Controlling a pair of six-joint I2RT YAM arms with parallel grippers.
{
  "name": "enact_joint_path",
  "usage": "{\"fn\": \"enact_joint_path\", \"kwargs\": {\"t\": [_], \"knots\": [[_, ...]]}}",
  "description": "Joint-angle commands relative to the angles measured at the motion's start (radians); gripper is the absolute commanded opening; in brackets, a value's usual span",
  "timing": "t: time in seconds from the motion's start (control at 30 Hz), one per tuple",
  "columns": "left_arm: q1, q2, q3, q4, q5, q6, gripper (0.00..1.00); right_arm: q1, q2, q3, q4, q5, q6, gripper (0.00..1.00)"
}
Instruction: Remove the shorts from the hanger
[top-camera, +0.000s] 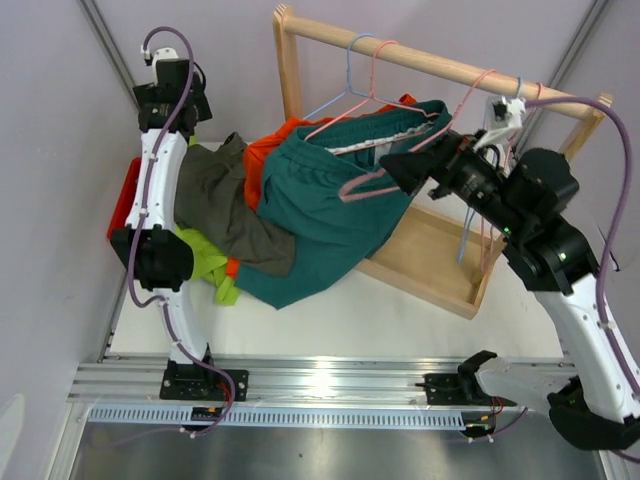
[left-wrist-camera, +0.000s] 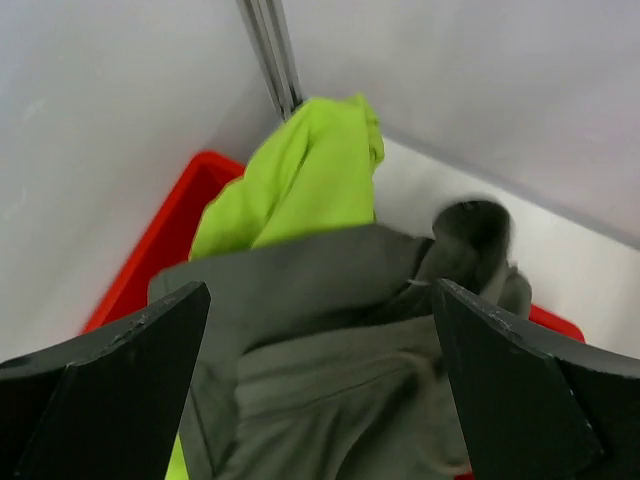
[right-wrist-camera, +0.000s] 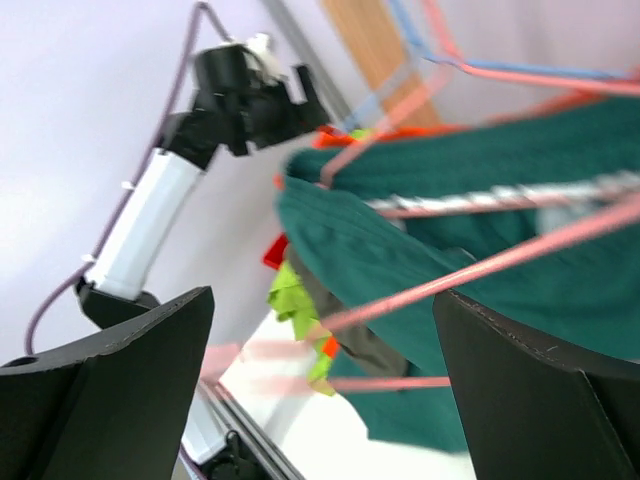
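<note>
Mid-task, I judge: the teal shorts (top-camera: 330, 205) at frame centre hang on a pink hanger (top-camera: 385, 150) from the wooden rail (top-camera: 440, 68); grey shorts (top-camera: 215, 200), orange shorts (top-camera: 268, 158) and lime shorts (top-camera: 205, 258) lie heaped left on the worktop (top-camera: 400, 320); both the right claw (top-camera: 405, 165) and left claw (left-wrist-camera: 320, 400) gape wide, holding nothing.

Rack (top-camera: 440, 68): I see it at the table's far right, hangers (top-camera: 372, 95) on its rail.
Shorts (top-camera: 330, 200): one pair drapes from a hanger leftward onto a pile.
Bin (top-camera: 124, 195): far left, under the pile.
</note>
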Motion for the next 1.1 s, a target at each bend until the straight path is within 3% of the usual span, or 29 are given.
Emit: {"fn": "enact_joint_path", "kwargs": {"t": [0.0,0.2,0.33,0.5,0.6,0.77,0.87,1.07], "knots": [[0.009,-0.145,-0.067,-0.027,0.035,-0.069,0.99,0.057,0.11,0.103,0.084,-0.009,-0.038,0.98],[-0.056,-0.492,-0.358,0.041,0.184,-0.029,0.99,0.086,0.283,0.209,0.114,0.052,-0.034,0.97],[-0.112,-0.725,-0.676,0.098,0.229,-0.023,0.99,0.091,0.342,0.281,0.073,0.096,-0.034,0.96],[-0.119,-1.004,-0.958,0.187,0.288,-0.03,0.99,0.092,0.299,0.301,-0.053,0.104,-0.006,0.97],[-0.119,-1.067,-1.047,0.19,0.321,-0.035,0.99,0.098,0.2,0.234,-0.13,0.104,0.019,0.97],[-0.122,-1.109,-1.136,0.181,0.4,-0.072,0.99,0.102,-0.044,0.09,-0.295,0.315,0.022,0.98],[-0.136,-1.152,-1.185,0.187,0.419,-0.087,0.99,0.102,-0.109,0.08,-0.417,0.356,0.031,0.98],[-0.149,-1.245,-1.325,0.222,0.427,-0.108,0.99,0.102,-0.12,0.122,-0.305,0.08,0.077,0.98]]}}
